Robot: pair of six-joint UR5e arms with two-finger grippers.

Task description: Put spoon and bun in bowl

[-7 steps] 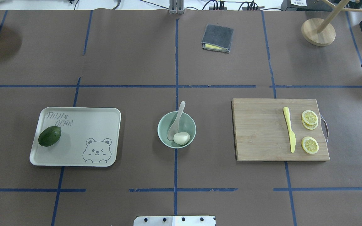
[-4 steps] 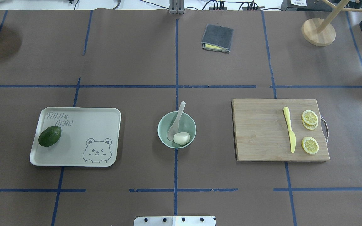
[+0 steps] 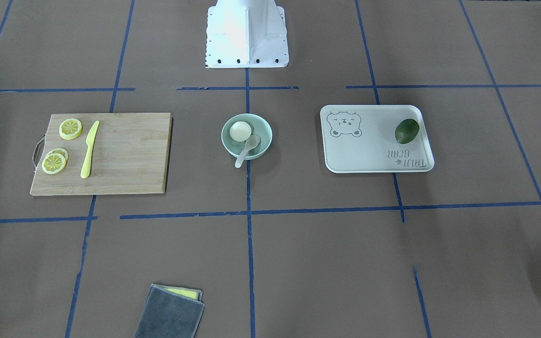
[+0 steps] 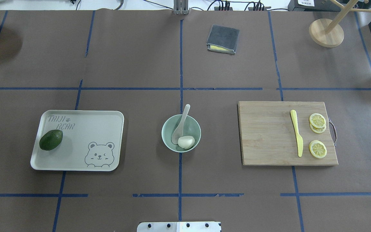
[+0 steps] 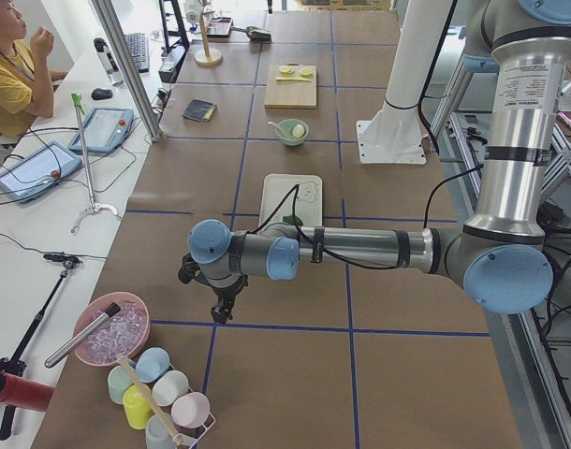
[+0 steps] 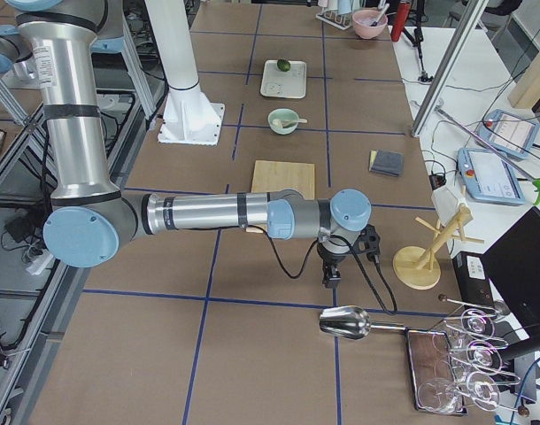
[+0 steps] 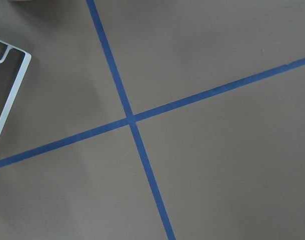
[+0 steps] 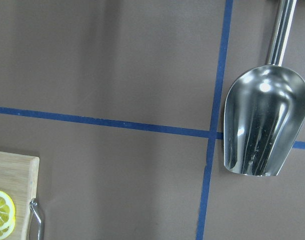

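Observation:
The mint-green bowl (image 4: 165,137) stands at the table's centre and also shows in the front view (image 3: 266,134). The white bun (image 4: 185,141) lies inside it. The beige spoon (image 4: 180,124) rests with its scoop in the bowl and its handle sticking out over the far rim. Both grippers are far from the bowl. The left gripper (image 5: 220,309) hangs over the table's left end. The right gripper (image 6: 328,276) hangs over the right end. Both show only in the side views, so I cannot tell whether they are open or shut.
A white bear tray (image 4: 101,129) with an avocado (image 4: 51,140) is left of the bowl. A wooden board (image 4: 266,135) with a yellow knife (image 4: 296,133) and lemon slices (image 4: 317,149) is to its right. A grey cloth (image 4: 223,38) lies at the back. A metal scoop (image 8: 265,120) lies under the right wrist.
A dark part of the right arm at the overhead view's right edge one second ago has moved out of that view. Bowl, spoon and bun have not moved.

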